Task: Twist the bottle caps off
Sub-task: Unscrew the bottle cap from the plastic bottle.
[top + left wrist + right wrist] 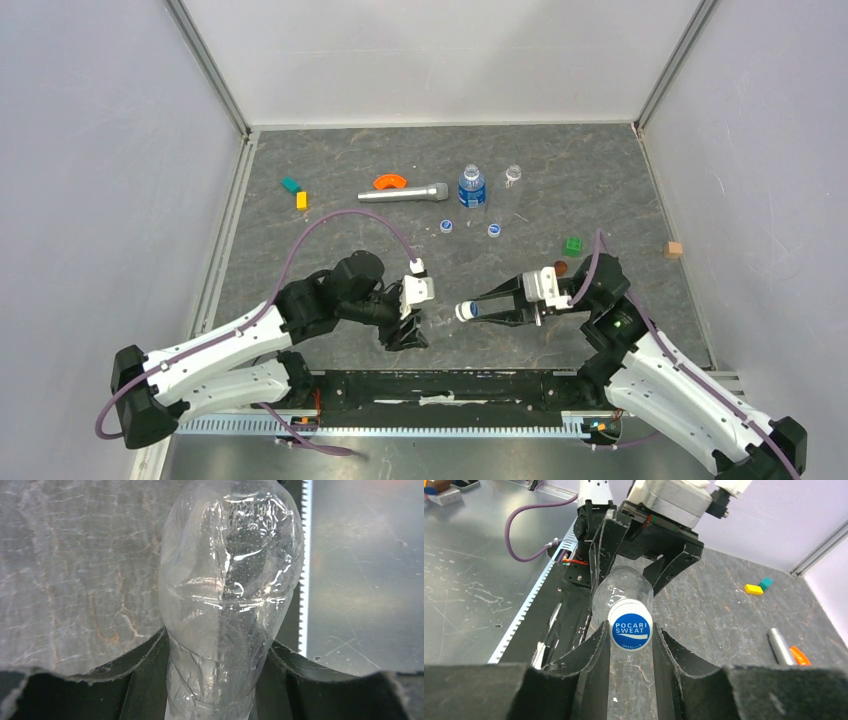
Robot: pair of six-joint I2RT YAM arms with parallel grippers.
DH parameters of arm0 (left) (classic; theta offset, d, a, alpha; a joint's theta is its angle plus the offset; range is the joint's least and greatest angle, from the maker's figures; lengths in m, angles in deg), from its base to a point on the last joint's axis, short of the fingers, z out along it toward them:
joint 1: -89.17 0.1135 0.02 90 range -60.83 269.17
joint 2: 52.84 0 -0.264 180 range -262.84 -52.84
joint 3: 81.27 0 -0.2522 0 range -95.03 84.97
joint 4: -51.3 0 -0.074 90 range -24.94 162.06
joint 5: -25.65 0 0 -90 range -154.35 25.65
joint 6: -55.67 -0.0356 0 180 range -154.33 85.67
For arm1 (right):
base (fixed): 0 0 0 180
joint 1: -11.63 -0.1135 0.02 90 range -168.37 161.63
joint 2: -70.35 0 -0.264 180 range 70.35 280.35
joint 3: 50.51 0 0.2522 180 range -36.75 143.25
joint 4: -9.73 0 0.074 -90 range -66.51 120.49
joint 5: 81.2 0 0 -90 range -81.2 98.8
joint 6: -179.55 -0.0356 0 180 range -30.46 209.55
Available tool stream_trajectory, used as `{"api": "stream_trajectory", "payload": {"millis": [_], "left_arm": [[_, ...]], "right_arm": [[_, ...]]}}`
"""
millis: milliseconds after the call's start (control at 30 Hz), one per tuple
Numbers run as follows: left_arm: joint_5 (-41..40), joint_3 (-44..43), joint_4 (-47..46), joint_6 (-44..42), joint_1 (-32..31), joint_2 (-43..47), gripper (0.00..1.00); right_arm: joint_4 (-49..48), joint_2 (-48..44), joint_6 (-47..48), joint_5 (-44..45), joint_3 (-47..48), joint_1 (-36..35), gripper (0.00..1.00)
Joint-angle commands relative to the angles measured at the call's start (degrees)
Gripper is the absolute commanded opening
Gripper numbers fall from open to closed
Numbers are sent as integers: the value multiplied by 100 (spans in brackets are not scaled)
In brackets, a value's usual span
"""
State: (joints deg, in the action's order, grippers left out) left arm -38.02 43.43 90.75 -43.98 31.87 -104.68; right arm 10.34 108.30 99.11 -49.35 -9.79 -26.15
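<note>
Right wrist view: the right gripper [630,632] pinches the Pocari Sweat cap [629,625], and the left gripper [217,640] clamps the clear bottle [230,580]. Twist squarely, I'd say, keeping the bottle rigid.

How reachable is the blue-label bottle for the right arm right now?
Probably not yet. The right gripper is shut on the cap of the clear bottle the left gripper holds, so it must let go first. Otherwise the way to the blue-label bottle looks free; only two loose caps lie between.
</note>
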Motion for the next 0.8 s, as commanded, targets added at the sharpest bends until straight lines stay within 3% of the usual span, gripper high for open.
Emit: {"api": "stream_trajectory", "payload": {"millis": [0, 100, 433, 767], "left_arm": [[1382, -414, -410, 221, 82, -4, 32], [1652, -443, -364, 208, 87, -37, 32], [1499, -436, -372, 222, 96, 48, 33], [709, -355, -425, 322, 96, -39, 32]], "right_arm": [[493, -114, 672, -240, 143, -19, 0], [565, -177, 787, -479, 169, -19, 0], [595, -424, 805, -500, 143, -17, 0], [266, -943, 752, 743, -102, -19, 0]]}}
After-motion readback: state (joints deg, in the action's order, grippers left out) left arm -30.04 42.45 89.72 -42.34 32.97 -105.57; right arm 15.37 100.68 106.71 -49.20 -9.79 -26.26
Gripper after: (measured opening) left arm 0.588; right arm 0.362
